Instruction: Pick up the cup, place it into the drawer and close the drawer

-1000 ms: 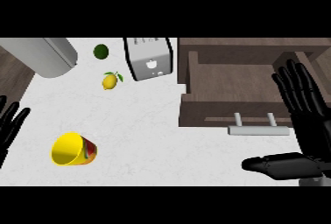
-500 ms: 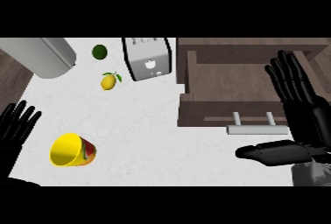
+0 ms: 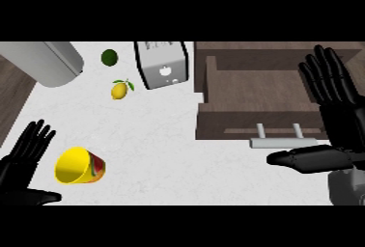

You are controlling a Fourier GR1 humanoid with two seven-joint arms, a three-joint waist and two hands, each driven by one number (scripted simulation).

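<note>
A yellow cup [image 3: 78, 166] with a red patterned side stands upright on the white counter at the lower left, its mouth facing up. My left hand [image 3: 22, 161] is just left of it, open, fingers straight and pointing up, not touching it. The brown drawer [image 3: 260, 99] stands pulled out at the right, with a grey handle [image 3: 285, 141] on its front. My right hand [image 3: 335, 106] is open over the drawer's right side, fingers up and thumb stretched left near the handle.
A toaster [image 3: 164, 63] stands at the back centre. A lemon [image 3: 119, 89] and a lime [image 3: 109, 57] lie to its left. A large grey cylinder [image 3: 50, 62] sits at the back left corner. Dark wood floor shows past the counter's left edge.
My left hand has risen from the lower left edge toward the cup. My right hand has shifted slightly up over the drawer. The cup has not moved.
</note>
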